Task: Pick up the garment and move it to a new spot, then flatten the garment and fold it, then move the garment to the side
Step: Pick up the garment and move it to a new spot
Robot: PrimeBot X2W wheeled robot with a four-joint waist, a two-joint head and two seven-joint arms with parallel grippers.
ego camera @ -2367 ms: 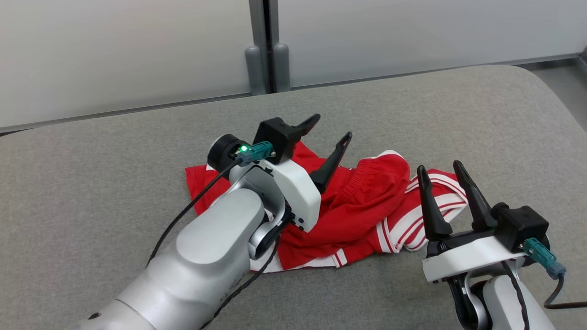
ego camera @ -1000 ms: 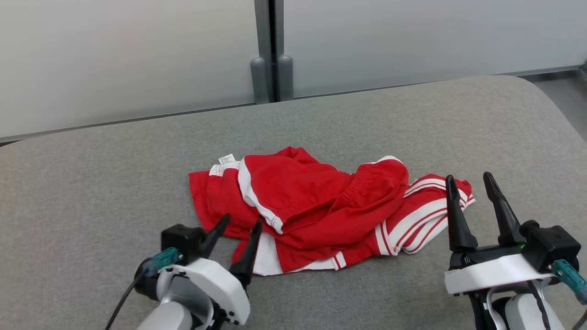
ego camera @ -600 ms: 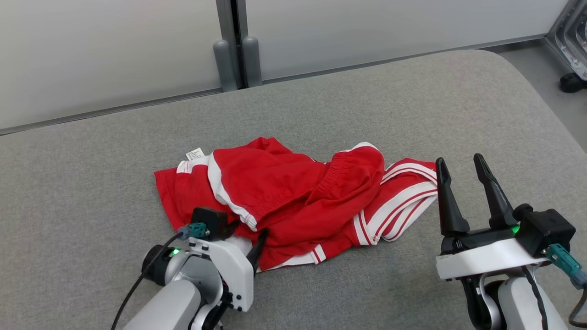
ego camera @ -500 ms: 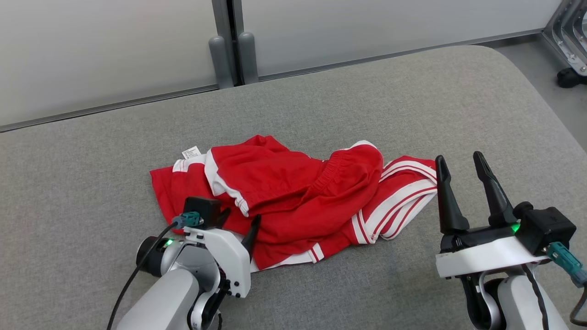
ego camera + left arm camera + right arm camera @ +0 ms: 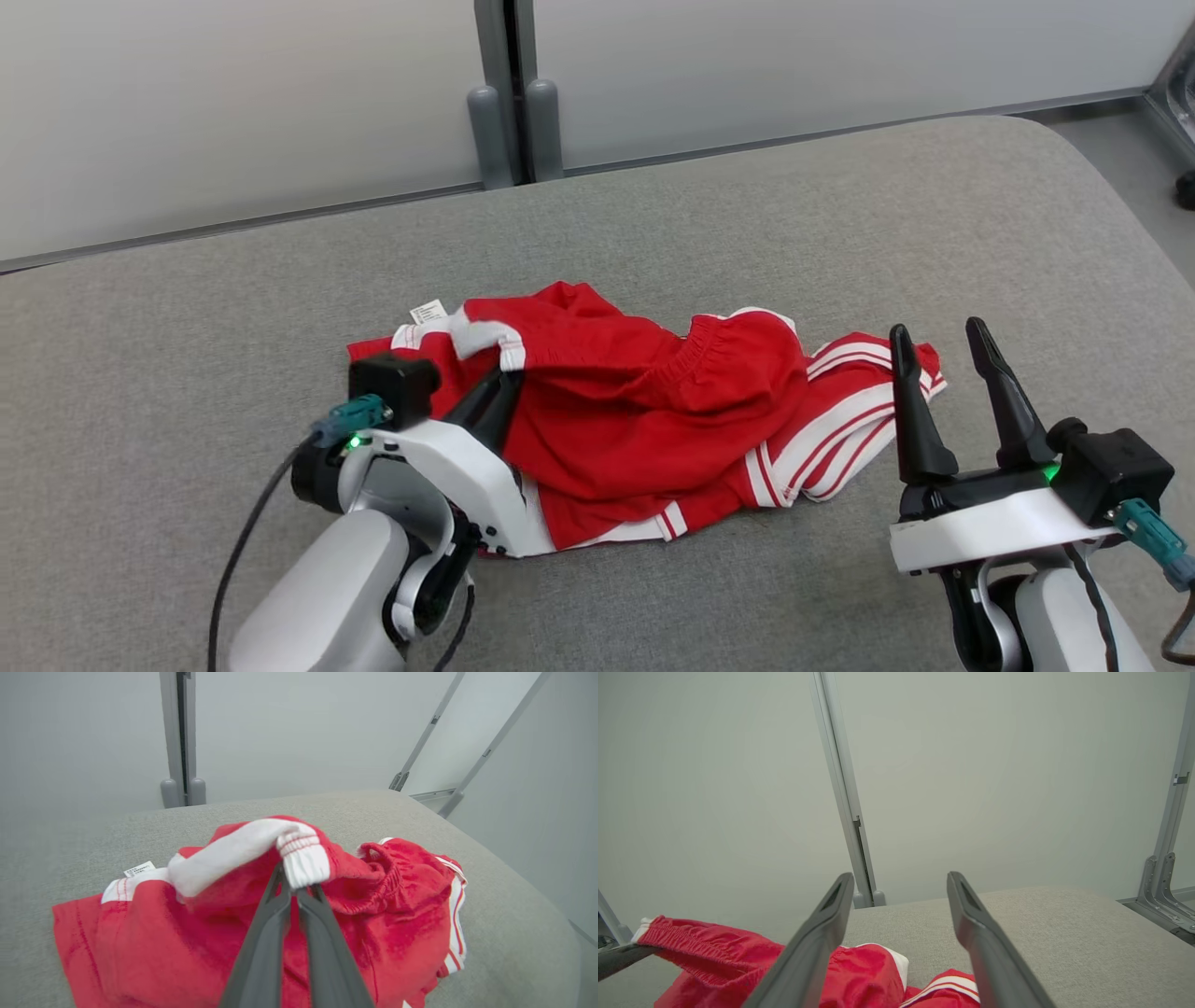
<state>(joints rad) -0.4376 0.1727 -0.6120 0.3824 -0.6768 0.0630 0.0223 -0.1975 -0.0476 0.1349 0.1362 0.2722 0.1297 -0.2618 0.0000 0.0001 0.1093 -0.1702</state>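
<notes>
Grey fabric table point(image 5: 840, 233), rounded corner at 2 o'clock; pale wall panels point(image 5: 233, 112) and a grey post point(image 5: 509, 93) at 12. Red garment point(image 5: 653, 420), white-striped, lies crumpled at centre. Left gripper point(image 5: 504, 371) pinches its white hem at 10 o'clock. Right gripper point(image 5: 936, 329) stands wide and empty at 4 o'clock.

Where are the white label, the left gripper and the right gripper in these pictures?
white label point(image 5: 428, 311), head view, middle of the tag.
left gripper point(image 5: 293, 887), left wrist view, between the fingertips, shut on the garment point(image 5: 373, 914).
right gripper point(image 5: 936, 329), head view, gap between the open fingertips.
</notes>
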